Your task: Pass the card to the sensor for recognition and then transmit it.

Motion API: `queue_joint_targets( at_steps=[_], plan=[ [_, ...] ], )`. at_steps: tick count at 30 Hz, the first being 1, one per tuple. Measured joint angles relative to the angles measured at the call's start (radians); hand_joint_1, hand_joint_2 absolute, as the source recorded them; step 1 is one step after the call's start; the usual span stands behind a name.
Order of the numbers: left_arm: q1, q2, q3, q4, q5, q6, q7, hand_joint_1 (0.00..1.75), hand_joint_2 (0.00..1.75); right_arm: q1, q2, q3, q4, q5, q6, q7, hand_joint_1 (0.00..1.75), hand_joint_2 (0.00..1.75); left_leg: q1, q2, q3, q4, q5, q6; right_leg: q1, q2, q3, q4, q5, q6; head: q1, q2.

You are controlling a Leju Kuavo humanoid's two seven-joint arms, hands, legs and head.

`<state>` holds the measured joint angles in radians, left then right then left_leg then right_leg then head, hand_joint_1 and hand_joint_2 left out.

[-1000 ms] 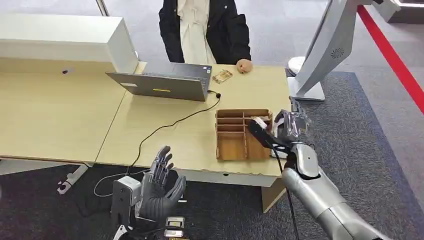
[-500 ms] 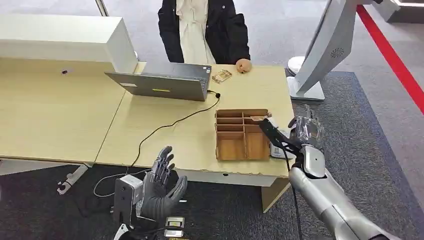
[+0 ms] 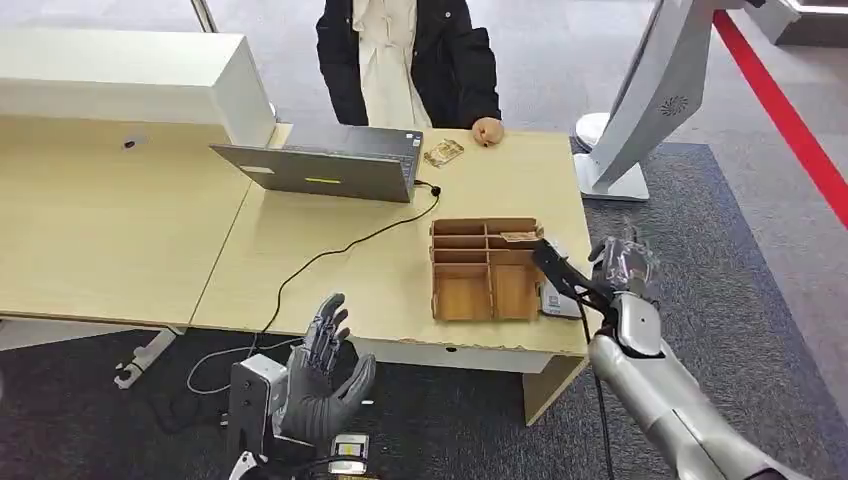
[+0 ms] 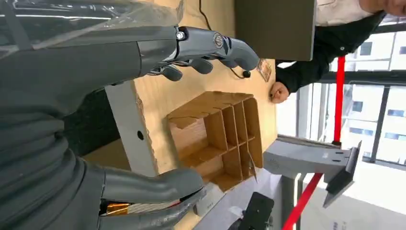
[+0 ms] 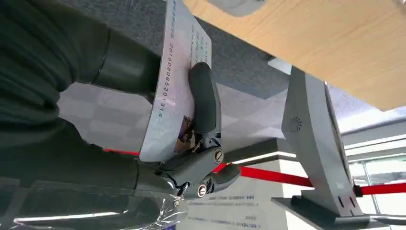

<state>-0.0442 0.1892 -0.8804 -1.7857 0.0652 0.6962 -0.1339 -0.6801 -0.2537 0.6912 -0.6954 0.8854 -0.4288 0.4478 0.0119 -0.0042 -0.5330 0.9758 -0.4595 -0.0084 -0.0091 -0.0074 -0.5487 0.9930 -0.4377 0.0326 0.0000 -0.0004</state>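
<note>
Table (image 3: 330, 265): a big wooden top, seen from above, with a person (image 3: 408, 60) in a dark coat standing at the far side.
Laptop (image 3: 322, 165): set open on the table, with a black cable (image 3: 340, 250) running from it.
Wooden box (image 3: 487, 270): placed near the table's right edge, split into small parts.
Right hand (image 3: 622, 265): held up just past the table's right edge; its fingers (image 5: 203, 98) are closed on the card.
Left hand (image 3: 320, 375): held above table height in front of the table; its fingers (image 4: 210, 45) are spread and nothing is held.
Card (image 5: 176, 81): pinched in the right hand, off the table, numbers printed along one edge.
</note>
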Motion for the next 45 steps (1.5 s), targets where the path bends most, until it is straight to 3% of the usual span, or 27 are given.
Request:
queue_joint_targets(
  at_steps=[15,25,31,38,45],
  plan=[
    [0.002,0.000,0.000,-0.009,-0.010,-0.001,0.038,0.00,1.75,0.027,0.064,0.011,0.082,-0.022,0.034,-0.029,1.75,1.75,0.000,0.000,0.000,0.000,0.000,0.000,0.000,0.000,0.000,0.000,0.000,0.000,0.000,0.000],
    [0.000,0.003,0.000,-0.025,-0.010,-0.002,0.057,0.00,1.75,0.034,0.066,0.008,0.117,-0.056,0.058,-0.014,1.75,1.75,0.000,0.000,0.002,0.000,0.000,0.000,0.000,0.000,0.002,0.000,0.000,0.000,0.000,0.000],
    [-0.002,0.006,0.000,-0.033,-0.014,-0.002,0.065,0.00,1.75,0.038,0.066,0.006,0.129,-0.055,0.035,-0.014,1.75,1.75,0.000,0.001,0.003,0.000,0.000,0.000,0.000,0.000,0.003,0.000,0.000,0.000,0.000,0.000],
    [-0.003,0.009,0.000,-0.033,-0.019,-0.014,0.066,0.00,1.75,0.039,0.065,0.000,0.116,-0.010,0.010,-0.007,1.75,1.75,0.000,0.001,0.003,0.000,0.000,0.000,0.000,0.000,0.003,0.000,0.000,0.000,0.000,0.000],
    [-0.009,0.009,-0.003,-0.033,-0.028,-0.019,0.066,0.00,1.75,0.029,0.046,-0.023,0.006,0.077,0.034,0.025,1.75,1.75,0.000,0.001,0.002,0.000,0.000,0.000,0.000,0.000,0.002,0.000,0.000,0.000,0.000,0.000]
  ],
)
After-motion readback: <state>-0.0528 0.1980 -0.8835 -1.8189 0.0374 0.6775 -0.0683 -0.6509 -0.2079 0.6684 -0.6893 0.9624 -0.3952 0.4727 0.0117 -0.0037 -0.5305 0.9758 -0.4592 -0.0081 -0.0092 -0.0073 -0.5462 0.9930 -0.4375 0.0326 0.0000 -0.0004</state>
